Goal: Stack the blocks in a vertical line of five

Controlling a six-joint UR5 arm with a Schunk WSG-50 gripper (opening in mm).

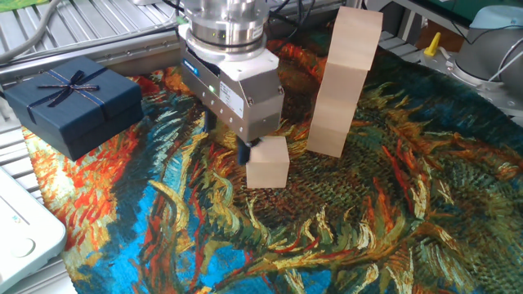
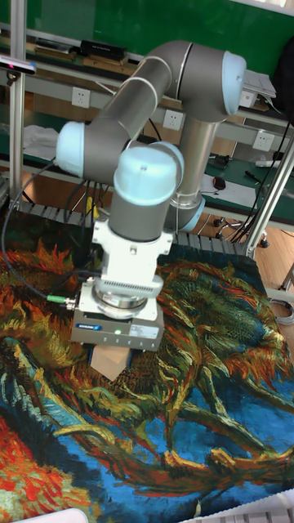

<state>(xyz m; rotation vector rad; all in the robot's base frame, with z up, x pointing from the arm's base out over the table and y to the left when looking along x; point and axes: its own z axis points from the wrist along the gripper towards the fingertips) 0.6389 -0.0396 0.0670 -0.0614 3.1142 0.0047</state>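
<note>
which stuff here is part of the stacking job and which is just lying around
Part of the job:
- tall stack of wooden blocks
- single loose block on the cloth
- claw lowered at that block

Just lying about:
- dark blue gift box with a ribbon
- painted cloth covering the table
- white object at the left edge

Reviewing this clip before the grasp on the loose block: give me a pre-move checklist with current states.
1. Hand lowered to the loose block: ok.
2. Fingers straddling the loose block: cannot tell, the hand body hides them.
3. Hand open: cannot tell.
4. Loose block flat on the cloth, apart from the stack: ok.
5. Stack straight: ok, though it appears to lean in the fixed view.
6. Gift box away from the working area: ok.
</note>
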